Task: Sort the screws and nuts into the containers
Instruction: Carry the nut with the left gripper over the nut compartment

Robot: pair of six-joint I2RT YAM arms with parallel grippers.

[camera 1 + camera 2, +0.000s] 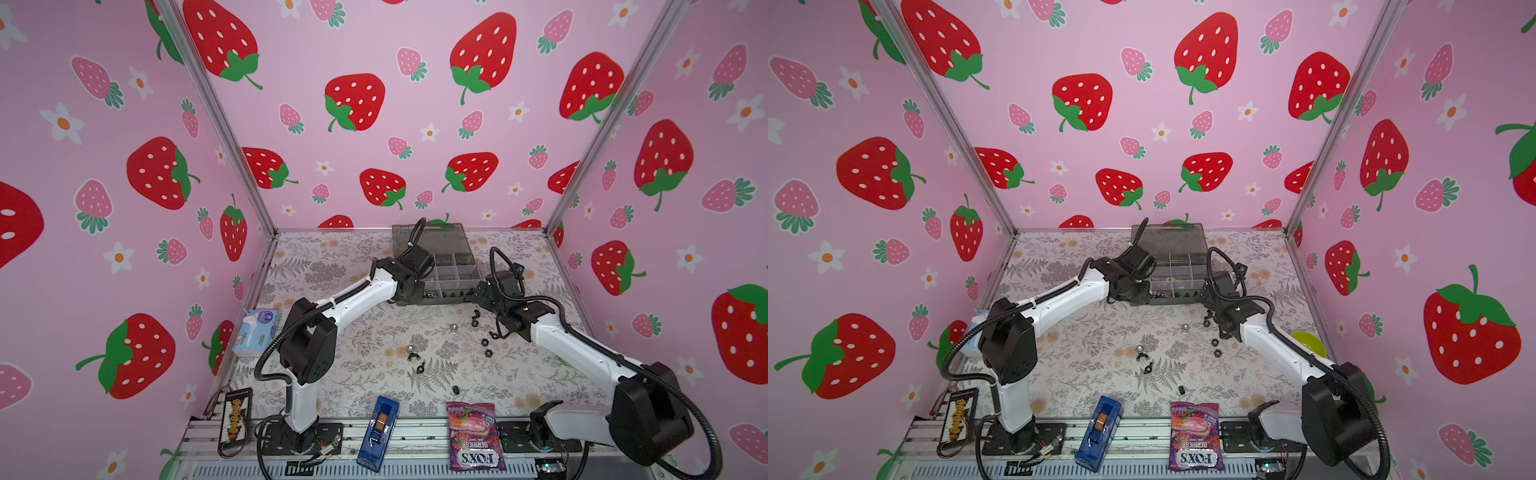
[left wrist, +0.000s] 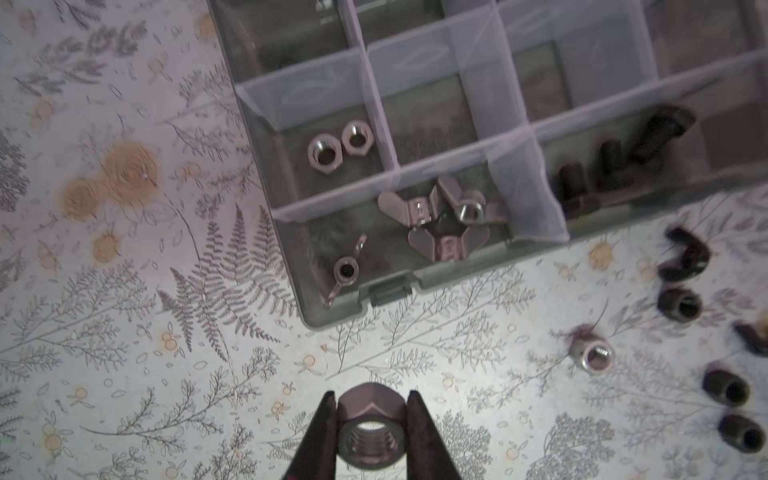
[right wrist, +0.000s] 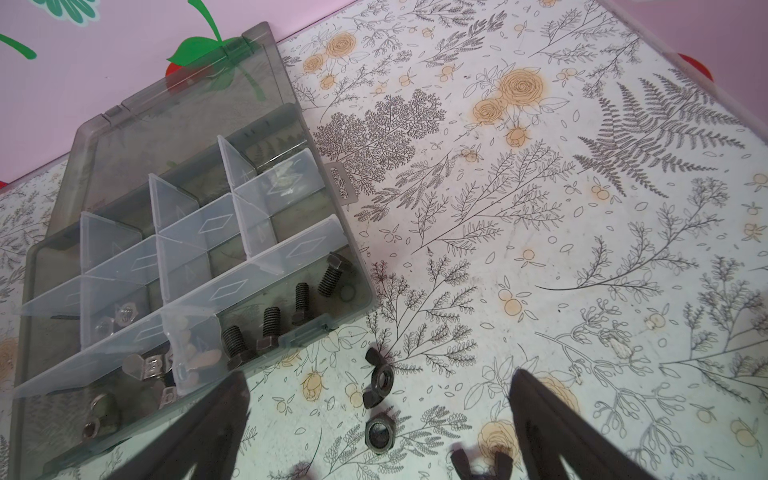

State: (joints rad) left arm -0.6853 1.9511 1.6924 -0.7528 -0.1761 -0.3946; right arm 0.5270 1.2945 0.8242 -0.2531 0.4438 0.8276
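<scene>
One silver nut [image 2: 371,432] sits pinched in the left gripper [image 2: 371,401], above the table [image 2: 124,332] near the box [image 2: 316,307]. Wing nuts [image 2: 440,216] and screws [image 2: 606,162] lie in its front cells. The right gripper [image 3: 379,374] gapes wide over loose black nuts [image 3: 379,432].

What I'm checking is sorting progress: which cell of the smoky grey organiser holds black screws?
The near-row end cell toward the right arm; neighbouring cells hold silver wing nuts and hex nuts.

Around me: three pink walls [image 1: 374,50] printed with red strawberries and white flowers, joined by aluminium corner posts [image 1: 222,124]; beneath me, a tabletop [image 1: 316,257] papered in grey ferns and orange roses.
</scene>
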